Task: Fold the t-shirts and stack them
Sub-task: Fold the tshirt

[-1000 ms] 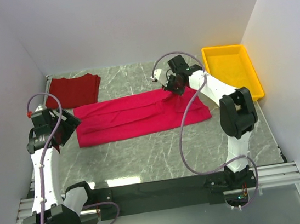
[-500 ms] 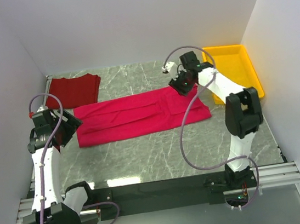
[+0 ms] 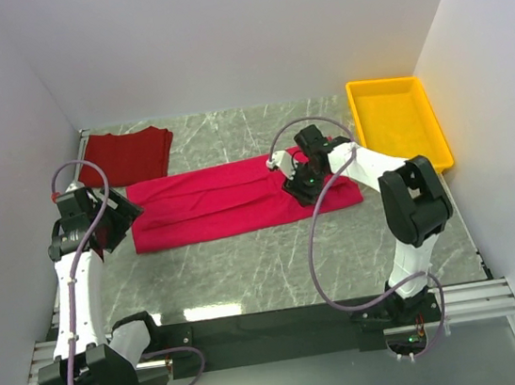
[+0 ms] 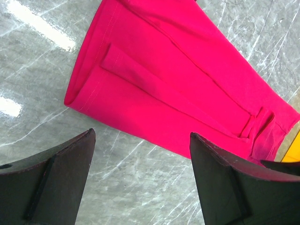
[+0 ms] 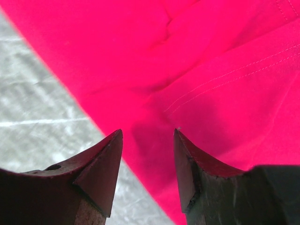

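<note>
The crimson-pink t-shirt [image 3: 230,199] lies folded into a long band across the middle of the table; it also shows in the left wrist view [image 4: 173,89] and the right wrist view [image 5: 197,70]. The darker brick-red t-shirt [image 3: 129,156] lies folded at the back left corner. My right gripper [image 3: 297,187] [image 5: 147,140] is open, low over the pink shirt's right part near its front edge, holding nothing. My left gripper [image 3: 125,213] [image 4: 140,164] is wide open and empty just off the pink shirt's left end, over bare table.
A yellow plastic tray [image 3: 436,145] stands at the back right, close to the pink shirt's right end. White walls close in the grey marble table [image 3: 249,270] on three sides. The arm bases sit at the near edge.
My right gripper swung back toward the tray, then came forward and down onto the pink shirt's right part. The left arm has barely moved. The shirts lie as before.
</note>
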Robot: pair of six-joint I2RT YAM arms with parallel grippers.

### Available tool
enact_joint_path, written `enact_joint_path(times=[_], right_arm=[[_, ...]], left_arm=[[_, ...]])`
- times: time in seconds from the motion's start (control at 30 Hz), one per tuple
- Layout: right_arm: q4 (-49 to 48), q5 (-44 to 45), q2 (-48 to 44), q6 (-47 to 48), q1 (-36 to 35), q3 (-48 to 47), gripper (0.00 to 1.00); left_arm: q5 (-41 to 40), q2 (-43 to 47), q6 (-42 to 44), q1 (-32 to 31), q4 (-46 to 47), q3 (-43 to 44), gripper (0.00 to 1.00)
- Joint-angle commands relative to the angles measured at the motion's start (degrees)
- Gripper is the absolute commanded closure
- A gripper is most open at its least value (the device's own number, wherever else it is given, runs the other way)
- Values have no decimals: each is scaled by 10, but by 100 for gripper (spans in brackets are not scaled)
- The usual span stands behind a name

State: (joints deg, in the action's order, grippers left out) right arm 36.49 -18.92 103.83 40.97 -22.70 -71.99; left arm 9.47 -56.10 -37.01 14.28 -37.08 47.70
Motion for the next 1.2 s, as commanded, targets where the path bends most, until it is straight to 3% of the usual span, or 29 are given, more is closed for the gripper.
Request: enact_joint_path(times=[0.0, 0.57, 0.67, 0.83, 0.9, 0.97, 1.17], right_arm=[[-42, 33, 18, -24, -9, -19, 45], [-92, 83, 52, -56, -23, -36, 55], [-89, 81, 62, -60, -23, -47, 61], [-91, 78, 59, -60, -24, -52, 83], [-91, 78, 52, -57, -23, -49, 86], [-94, 81, 39, -58, -22, -46, 99], [-101, 85, 10, -63, 2, -59, 100]], left_arm=[[11, 8, 12, 2, 18, -5, 14], [18, 12, 9, 3, 23, -15, 14], [19, 12, 9, 2, 21, -15, 14], [16, 14, 11, 3, 19, -16, 14], [17, 15, 11, 3, 19, -16, 14], [17, 15, 10, 3, 19, -16, 14], [19, 13, 12, 3, 20, -15, 14]])
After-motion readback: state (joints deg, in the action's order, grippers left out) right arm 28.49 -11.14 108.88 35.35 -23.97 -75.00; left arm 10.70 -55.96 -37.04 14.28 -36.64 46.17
